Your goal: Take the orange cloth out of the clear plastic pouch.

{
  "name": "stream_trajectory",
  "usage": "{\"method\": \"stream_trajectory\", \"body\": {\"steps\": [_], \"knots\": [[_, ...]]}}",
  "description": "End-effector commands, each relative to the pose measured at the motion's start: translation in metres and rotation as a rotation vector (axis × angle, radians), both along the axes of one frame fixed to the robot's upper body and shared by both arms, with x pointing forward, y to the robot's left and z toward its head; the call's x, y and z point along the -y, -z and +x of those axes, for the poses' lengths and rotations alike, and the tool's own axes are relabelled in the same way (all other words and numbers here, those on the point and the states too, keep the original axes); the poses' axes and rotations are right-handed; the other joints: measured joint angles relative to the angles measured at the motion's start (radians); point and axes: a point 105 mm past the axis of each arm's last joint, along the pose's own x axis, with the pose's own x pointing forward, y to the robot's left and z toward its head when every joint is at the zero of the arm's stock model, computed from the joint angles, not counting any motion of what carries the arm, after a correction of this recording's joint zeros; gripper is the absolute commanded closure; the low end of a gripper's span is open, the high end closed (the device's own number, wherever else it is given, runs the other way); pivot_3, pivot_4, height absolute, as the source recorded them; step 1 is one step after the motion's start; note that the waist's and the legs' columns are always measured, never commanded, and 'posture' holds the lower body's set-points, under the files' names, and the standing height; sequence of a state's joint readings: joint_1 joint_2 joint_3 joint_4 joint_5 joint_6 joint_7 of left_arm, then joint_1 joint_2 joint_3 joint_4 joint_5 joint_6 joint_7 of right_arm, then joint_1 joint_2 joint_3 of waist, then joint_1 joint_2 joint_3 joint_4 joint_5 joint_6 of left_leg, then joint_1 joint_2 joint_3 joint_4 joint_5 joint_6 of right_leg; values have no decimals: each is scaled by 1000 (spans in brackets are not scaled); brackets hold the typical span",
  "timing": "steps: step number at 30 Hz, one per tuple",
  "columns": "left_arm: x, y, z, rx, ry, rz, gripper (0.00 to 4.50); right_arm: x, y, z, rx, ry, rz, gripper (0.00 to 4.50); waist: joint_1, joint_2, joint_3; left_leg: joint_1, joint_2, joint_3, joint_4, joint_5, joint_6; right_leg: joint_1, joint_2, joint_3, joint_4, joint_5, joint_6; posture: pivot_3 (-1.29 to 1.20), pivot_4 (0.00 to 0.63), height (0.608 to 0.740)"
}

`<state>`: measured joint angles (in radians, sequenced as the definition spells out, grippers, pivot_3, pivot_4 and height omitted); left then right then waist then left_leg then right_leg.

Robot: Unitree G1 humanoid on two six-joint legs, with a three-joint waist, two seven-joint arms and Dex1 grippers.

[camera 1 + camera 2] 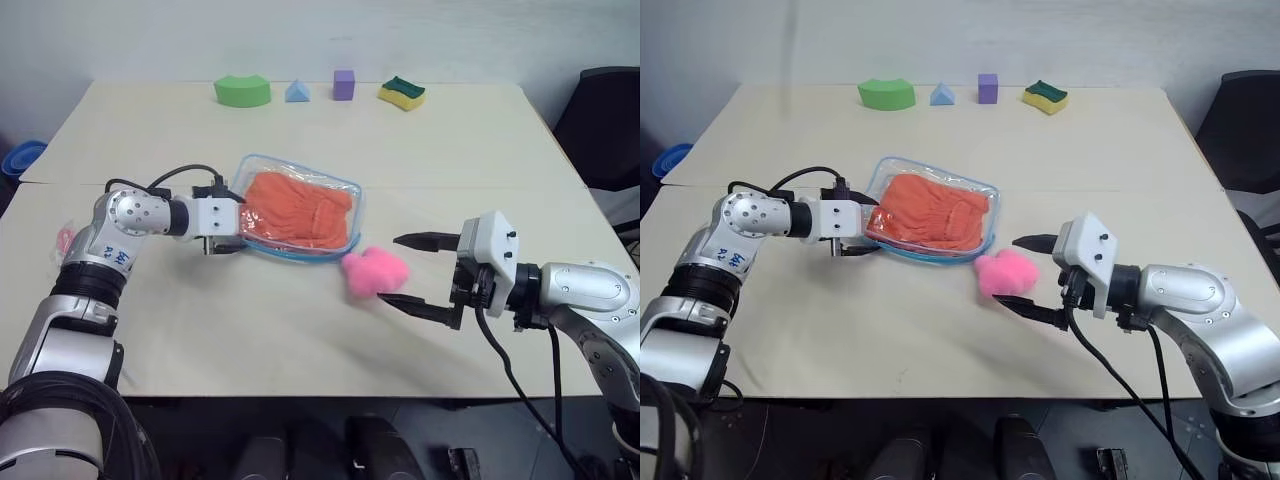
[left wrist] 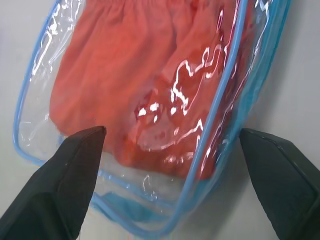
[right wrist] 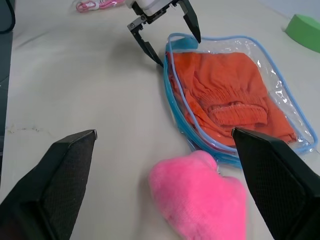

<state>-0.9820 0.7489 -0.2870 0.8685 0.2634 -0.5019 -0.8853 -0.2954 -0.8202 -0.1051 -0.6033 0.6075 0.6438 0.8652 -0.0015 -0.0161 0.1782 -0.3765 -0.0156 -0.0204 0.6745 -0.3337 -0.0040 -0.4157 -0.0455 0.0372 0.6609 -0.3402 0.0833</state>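
1 cloth, the orange cloth, is seen fully inside the clear plastic pouch, which lies flat near the centre of the table. No part of the cloth is out of the pouch yet, so the extraction itself is judged not begun; the step in hand looks like the approach to the pouch.

The left gripper is placed at the pouch's 9 o'clock end, fingers spread wide and empty, straddling the blue-edged corner without a visible pinch. In the left wrist view the pouch wall and cloth sit between the 2 fingers.

The right gripper is held at about 4 o'clock of the pouch, jaws wide apart, nothing grasped. A pink plush lump lies just beside the pouch's near edge, between pouch and right gripper, close to the lower finger; contact cannot be told.

Next move, as judged: 1 gripper to be closed on the pouch edge to anchor it, the opening to be found, the other to be brought in to pinch the cloth alone. Whether the zipper is open cannot be told. The plush may get caught up in the right gripper's path.

At 12 o'clock, well apart: green block, blue triangle, purple cube, sponge.
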Motion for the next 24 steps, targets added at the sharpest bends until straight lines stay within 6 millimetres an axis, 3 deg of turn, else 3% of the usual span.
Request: {"method": "stream_trajectory", "body": {"steps": [1, 7, 12, 19, 24], "knots": [[-2, -9, 6, 46, -16, -2, 930, 1, -11, -5, 53, 8, -6, 0, 1, 0, 0, 0, 0, 0, 1, 0, 0, 0, 0, 0, 0, 0, 0, 0, 150, 740], [6, -6, 0, -10, 32, -49, 2842, 1, -9, -5, 44, 12, -4, 0, 2, 0, 0, -1, 0, 0, 4, 0, 0, 0, 0, 0, 1, 0, 0, 0, 150, 740], [19, 3, -28, -83, 131, -68, 4387, 0, -7, -4, 29, 8, 2, 0, -2, 0, 0, -1, 0, -1, 3, 0, 0, 0, 0, 0, 2, 0, 0, 0, 150, 740], [31, 3, -78, -113, 140, -96, 4387, 3, -2, -8, -13, -10, -14, 0, 0, 0, 0, -1, 1, -1, 3, -1, 0, 1, 0, 1, 1, 0, 0, 0, 150, 740], [28, 10, -91, -95, 93, -70, 4387, 13, 7, -18, -77, -26, -58, 0, 5, 0, 0, 0, 1, -2, 5, -4, 6, 3, -1, 0, 0, 0, 0, 0, 150, 740]]}}
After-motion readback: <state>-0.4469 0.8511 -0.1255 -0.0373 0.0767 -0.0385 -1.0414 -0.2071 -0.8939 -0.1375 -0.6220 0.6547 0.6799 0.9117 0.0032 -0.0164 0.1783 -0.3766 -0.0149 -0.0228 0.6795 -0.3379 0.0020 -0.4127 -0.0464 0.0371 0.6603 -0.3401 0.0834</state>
